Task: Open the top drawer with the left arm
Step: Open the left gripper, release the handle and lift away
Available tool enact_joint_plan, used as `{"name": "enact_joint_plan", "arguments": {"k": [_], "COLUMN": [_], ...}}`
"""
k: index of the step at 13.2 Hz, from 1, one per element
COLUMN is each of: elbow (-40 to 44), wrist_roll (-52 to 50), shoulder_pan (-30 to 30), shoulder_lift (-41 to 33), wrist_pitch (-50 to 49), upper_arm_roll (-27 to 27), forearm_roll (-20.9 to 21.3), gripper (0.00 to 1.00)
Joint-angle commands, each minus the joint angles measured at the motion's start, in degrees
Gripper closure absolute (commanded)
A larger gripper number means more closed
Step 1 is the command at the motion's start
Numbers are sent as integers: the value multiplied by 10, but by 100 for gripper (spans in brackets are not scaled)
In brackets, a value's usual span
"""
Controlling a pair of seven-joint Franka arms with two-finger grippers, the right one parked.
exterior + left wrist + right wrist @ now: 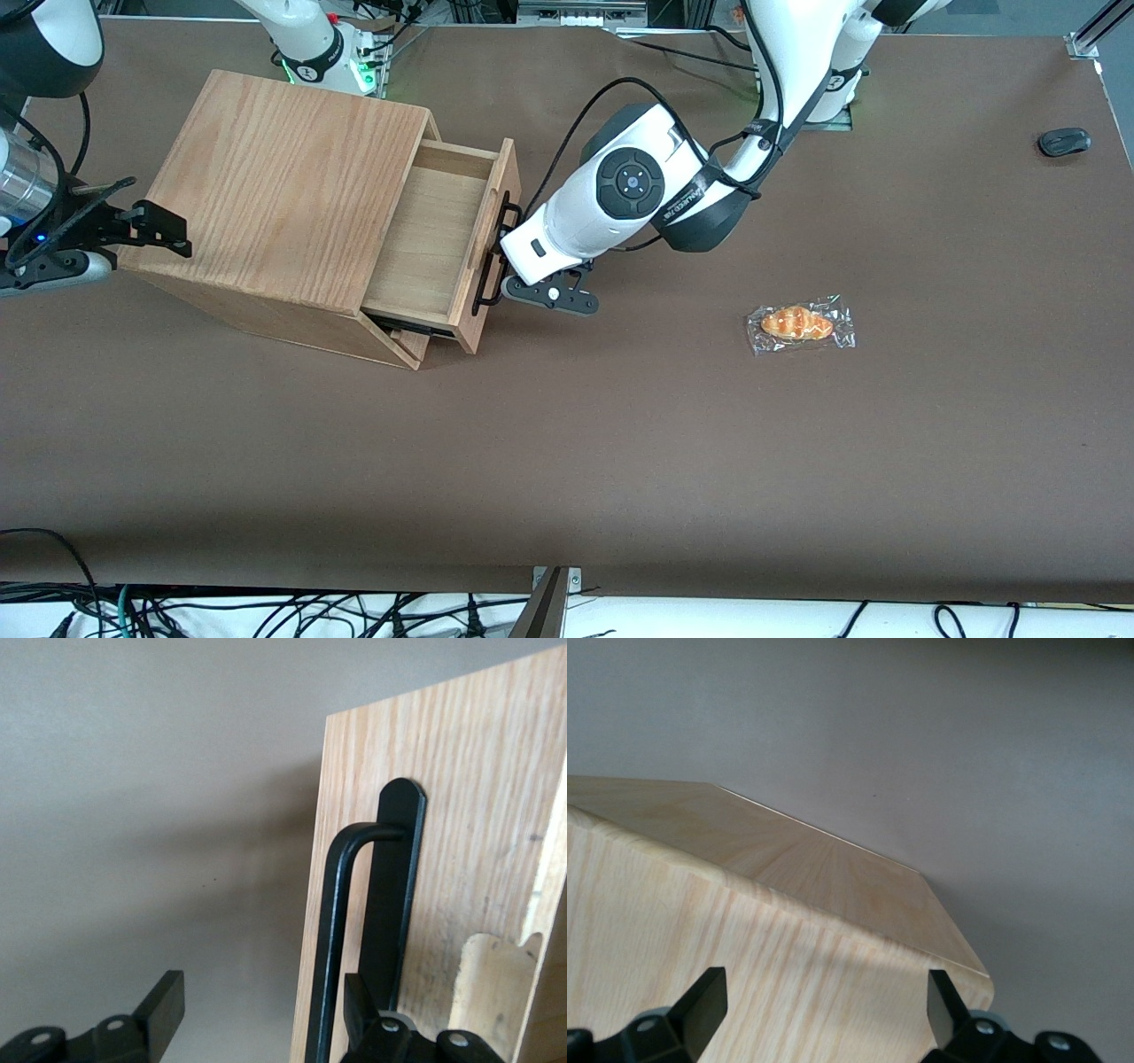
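Around the handle (330,939): end effector (257,1010), wide open.

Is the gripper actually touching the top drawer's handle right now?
Cannot tell. In the left wrist view the gripper straddles the handle of the top drawer, fingers open; contact isn't plain.

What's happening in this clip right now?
The left arm is working on the cabinet's top drawer, which stands partly pulled out and looks empty. Its gripper is open at the black bar handle, one finger on each side of the bar. A wrapped pastry lies untouched on the table.
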Motion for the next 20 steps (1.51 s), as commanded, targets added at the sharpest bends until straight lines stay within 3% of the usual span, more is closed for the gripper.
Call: {"name": "enact_joint_plan", "arguments": {"k": [1,4,6,9,11,13,20], "elbow": [2,20,39,29,25,21,-23], "wrist_roll": [3,3,4,12,46,99,253], "shoulder_pan": [21,39,63,104,133,177,298], "shoulder_lift": [-21,-24,-25,-49,-53,-57,-74], "wrist_pitch": [-32,-66,-104,-139,-183,-215,-223], "upper_arm_roll": [1,1,2,8,9,9,9], "forearm_roll": [-23,-34,-35,-27,18,29,87], "gripper": [19,14,0,0,0,0,0]}}
